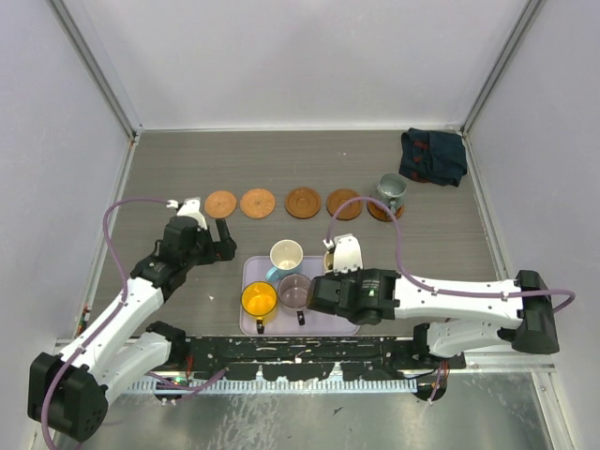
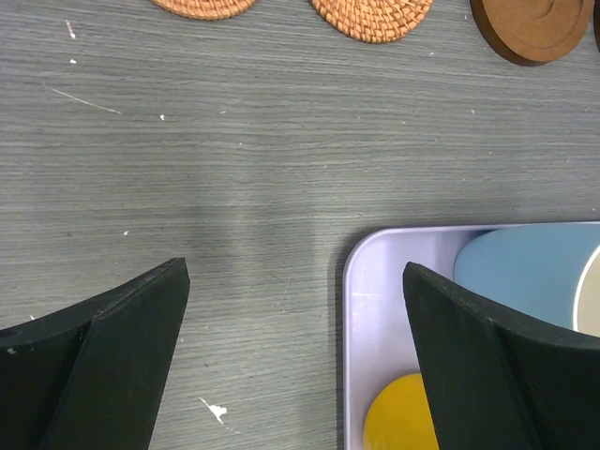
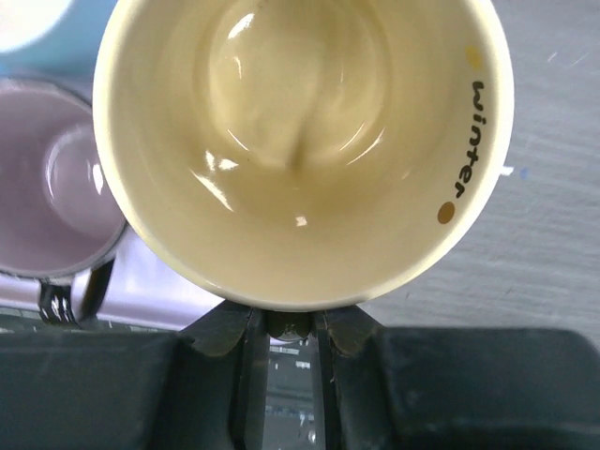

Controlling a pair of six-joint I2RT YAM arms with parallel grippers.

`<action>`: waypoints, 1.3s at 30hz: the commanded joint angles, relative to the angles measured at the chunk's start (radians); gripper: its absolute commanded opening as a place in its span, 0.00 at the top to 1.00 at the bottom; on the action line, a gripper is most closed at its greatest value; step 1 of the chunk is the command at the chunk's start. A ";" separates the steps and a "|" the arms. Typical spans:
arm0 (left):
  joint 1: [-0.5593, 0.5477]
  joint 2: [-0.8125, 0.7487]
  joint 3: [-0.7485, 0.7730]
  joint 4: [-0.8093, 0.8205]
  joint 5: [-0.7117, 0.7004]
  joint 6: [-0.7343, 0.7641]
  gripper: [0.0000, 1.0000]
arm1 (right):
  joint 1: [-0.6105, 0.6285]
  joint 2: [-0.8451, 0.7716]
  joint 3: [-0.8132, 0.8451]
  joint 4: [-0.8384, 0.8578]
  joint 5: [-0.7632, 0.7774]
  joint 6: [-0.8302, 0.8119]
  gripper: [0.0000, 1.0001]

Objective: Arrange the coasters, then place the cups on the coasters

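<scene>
Five brown coasters lie in a row across the table [image 1: 220, 202] [image 1: 257, 202] [image 1: 302, 202] [image 1: 344, 202], and the right-most coaster [image 1: 374, 214] carries the grey-green metallic cup [image 1: 391, 190]. On the lilac tray [image 1: 251, 270] stand the white-and-blue cup [image 1: 286, 255], the orange-yellow cup [image 1: 259, 300] and the purplish cup [image 1: 295, 292]. My right gripper [image 3: 289, 323] is shut on the handle of the cream-yellow cup [image 3: 300, 141] at the tray's right edge; from above, the wrist hides most of that cup [image 1: 329, 259]. My left gripper [image 2: 295, 277] stands open and holds nothing, just beyond the tray's far left corner [image 2: 375, 281].
A dark folded cloth [image 1: 433, 155] lies at the back right corner. Walls close in the table on the left, back and right. In the left wrist view three coasters [image 2: 372, 19] sit just beyond the fingers.
</scene>
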 commanded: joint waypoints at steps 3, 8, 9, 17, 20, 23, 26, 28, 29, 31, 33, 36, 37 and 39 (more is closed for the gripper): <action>0.006 -0.001 0.008 0.074 0.016 -0.009 0.02 | -0.051 0.038 0.173 -0.044 0.387 -0.040 0.99; 0.006 0.015 0.003 0.102 0.022 -0.008 0.02 | -0.209 0.051 0.186 0.166 0.376 -0.290 0.99; 0.005 0.021 0.004 0.105 0.022 -0.007 0.02 | -0.257 0.041 0.173 0.240 0.334 -0.364 0.99; 0.005 0.069 0.023 0.135 0.021 0.001 0.02 | -0.647 0.088 0.185 0.586 0.004 -0.684 0.99; 0.005 0.104 0.043 0.133 0.014 0.007 0.02 | -0.724 0.197 0.253 0.633 -0.084 -0.740 0.99; 0.006 0.151 0.073 0.118 0.012 0.014 0.02 | -0.799 0.294 0.317 0.675 -0.183 -0.783 0.99; 0.005 0.182 0.084 0.118 0.016 0.016 0.02 | -0.869 0.377 0.367 0.702 -0.295 -0.807 0.99; 0.006 0.190 0.084 0.125 0.018 0.014 0.02 | -0.898 0.425 0.397 0.708 -0.320 -0.817 0.99; 0.006 0.192 0.083 0.129 0.018 0.013 0.02 | -0.907 0.446 0.410 0.708 -0.326 -0.823 0.99; 0.006 0.194 0.083 0.134 0.018 0.006 0.02 | -0.919 0.480 0.430 0.707 -0.344 -0.832 0.99; 0.004 0.196 0.086 0.135 0.023 0.005 0.02 | -0.932 0.508 0.441 0.707 -0.367 -0.838 0.99; 0.006 0.196 0.087 0.132 0.024 -0.003 0.02 | -0.944 0.537 0.441 0.703 -0.392 -0.842 0.99; 0.006 0.195 0.089 0.132 0.024 -0.005 0.02 | -0.946 0.543 0.438 0.700 -0.400 -0.841 0.99; 0.005 0.190 0.089 0.129 0.026 -0.007 0.02 | -0.950 0.554 0.427 0.700 -0.413 -0.840 0.99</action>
